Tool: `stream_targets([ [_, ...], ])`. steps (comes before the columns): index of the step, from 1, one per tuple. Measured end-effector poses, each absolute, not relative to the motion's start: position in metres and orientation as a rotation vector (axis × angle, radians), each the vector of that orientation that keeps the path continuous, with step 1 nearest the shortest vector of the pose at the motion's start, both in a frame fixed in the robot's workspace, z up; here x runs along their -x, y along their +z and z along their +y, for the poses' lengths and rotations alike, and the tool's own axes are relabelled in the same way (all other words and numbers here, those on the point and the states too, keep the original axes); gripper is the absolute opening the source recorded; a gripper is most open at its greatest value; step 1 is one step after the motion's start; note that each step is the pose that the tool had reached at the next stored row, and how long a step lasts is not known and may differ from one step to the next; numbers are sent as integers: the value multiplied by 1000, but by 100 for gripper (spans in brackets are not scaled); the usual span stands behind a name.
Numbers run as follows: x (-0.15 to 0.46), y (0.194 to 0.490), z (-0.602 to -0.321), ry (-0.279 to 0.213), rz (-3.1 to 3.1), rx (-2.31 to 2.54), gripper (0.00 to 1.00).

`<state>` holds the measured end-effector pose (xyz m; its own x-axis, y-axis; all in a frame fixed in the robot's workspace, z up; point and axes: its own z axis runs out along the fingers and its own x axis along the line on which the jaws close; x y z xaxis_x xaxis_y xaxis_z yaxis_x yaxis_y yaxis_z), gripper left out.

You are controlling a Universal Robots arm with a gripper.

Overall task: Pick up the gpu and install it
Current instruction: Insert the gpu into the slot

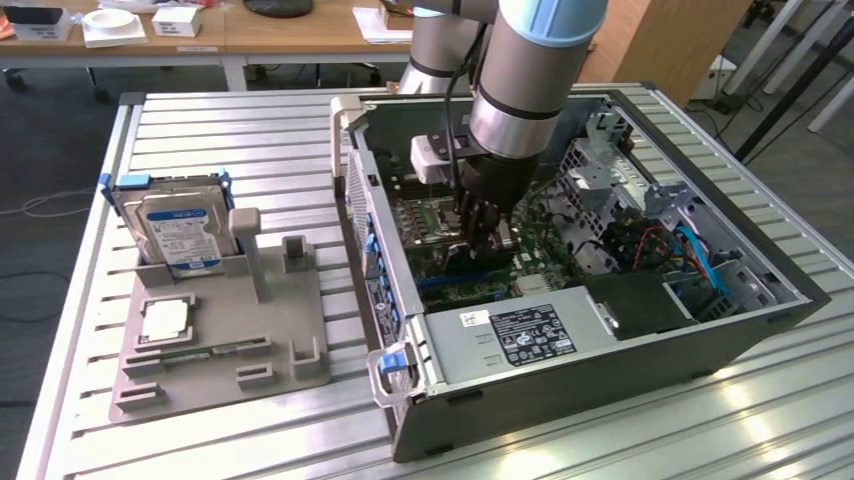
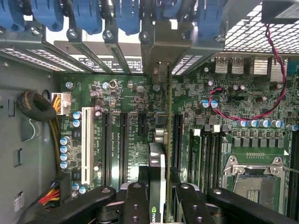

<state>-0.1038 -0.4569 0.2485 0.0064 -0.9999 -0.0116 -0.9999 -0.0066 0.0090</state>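
At the exterior view's left a hard drive point(image 1: 174, 225) is standing in a grey holder point(image 1: 227, 335) on the tabletop point(image 1: 267, 120), while at centre the pincer point(image 1: 483, 242) is reaching into the open computer case point(image 1: 641, 365), clamping the gpu point(image 2: 157, 165) edge-on over the motherboard point(image 2: 117, 98) slots.

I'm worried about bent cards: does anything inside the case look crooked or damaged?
Nothing stands out. The gpu is clamped in the gripper, standing edge-on and parallel to the expansion slots of the motherboard. No damage shows on the card or board.
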Motion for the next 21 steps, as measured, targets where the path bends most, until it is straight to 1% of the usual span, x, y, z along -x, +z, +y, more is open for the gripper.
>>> stream_targets([
  [21, 105, 248, -457, 29, 2210, 2225, 27],
])
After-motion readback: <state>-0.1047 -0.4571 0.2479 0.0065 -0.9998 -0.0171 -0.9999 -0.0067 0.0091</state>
